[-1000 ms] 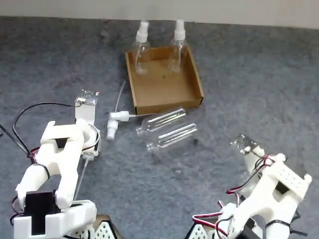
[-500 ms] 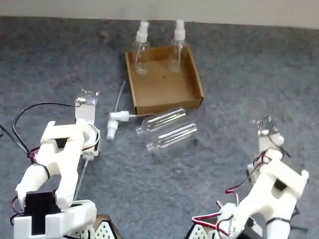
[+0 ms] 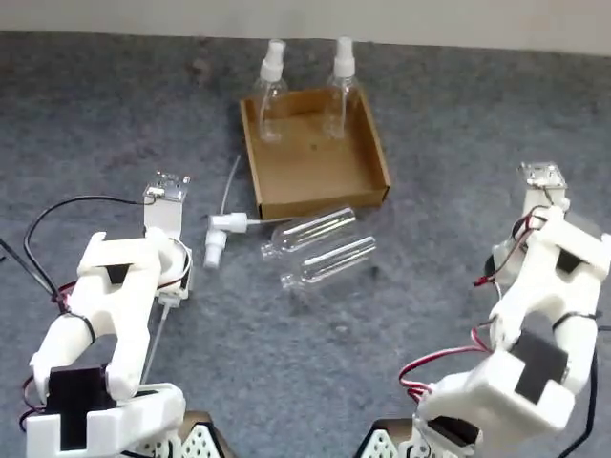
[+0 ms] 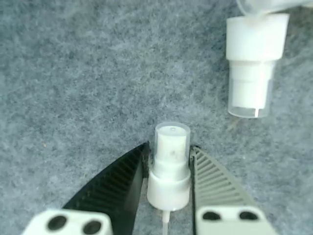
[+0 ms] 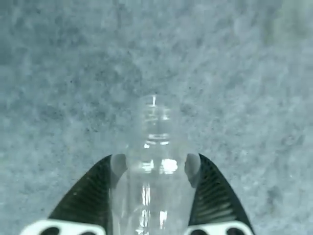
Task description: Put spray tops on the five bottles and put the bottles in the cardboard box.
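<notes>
Listing from beside the grey worktop: item one, a clear plastic bottle, uncapped and clamped at the shoulder in the right tool, its long axis running straight out from the wrist and its open neck pointing away. Judged light, thin-walled and slick, so hold it on the body below the neck without squeezing hard. Item two, a small white spray top, clamped at its collar in the left tool, nozzle end pointing outward and dip tube trailing back toward the wrist; rigid and very light, but the tube looks bendable. Item three, two uncapped bottles lying side by side near the cardboard box, axes roughly parallel, necks pointing toward two loose spray tops. Item four, two capped bottles standing upright at the box's far wall.
</notes>
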